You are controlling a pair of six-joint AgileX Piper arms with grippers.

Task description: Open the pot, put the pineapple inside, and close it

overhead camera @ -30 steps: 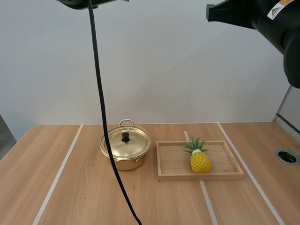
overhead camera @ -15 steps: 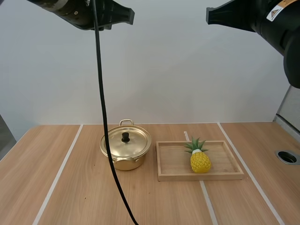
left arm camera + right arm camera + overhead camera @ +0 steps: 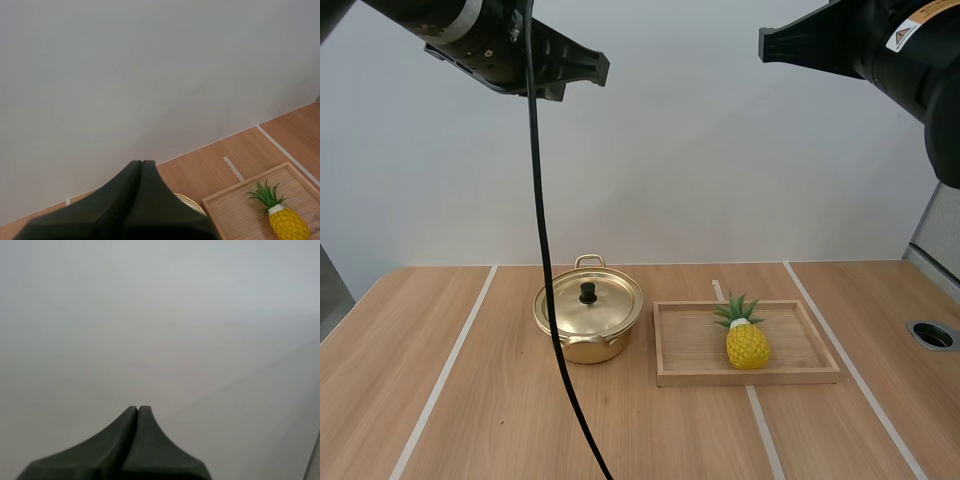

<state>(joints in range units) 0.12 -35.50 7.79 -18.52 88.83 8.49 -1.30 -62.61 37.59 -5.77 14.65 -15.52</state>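
Note:
A golden pot (image 3: 588, 321) with its lid (image 3: 588, 301) on and a black knob sits at mid-table. To its right a yellow pineapple (image 3: 746, 338) with green leaves lies in a wooden tray (image 3: 690, 345). My left gripper (image 3: 604, 68) is shut and hangs high above the pot. My right gripper (image 3: 765, 42) is shut too, high above the tray. In the left wrist view the shut gripper (image 3: 141, 163) points at the wall, with the pot's rim (image 3: 189, 201) just past it and the pineapple (image 3: 285, 221) in the tray (image 3: 230, 215) beside it. The right wrist view has the shut gripper (image 3: 138, 409) facing the blank wall.
The wooden table (image 3: 470, 400) has pale stripes running front to back. A round cable hole (image 3: 933, 335) sits near its right edge. A grey wall stands behind the table.
My left arm has come down and rightward into the high view, its gripper now above the pot. The right arm, pot and pineapple have stayed put.

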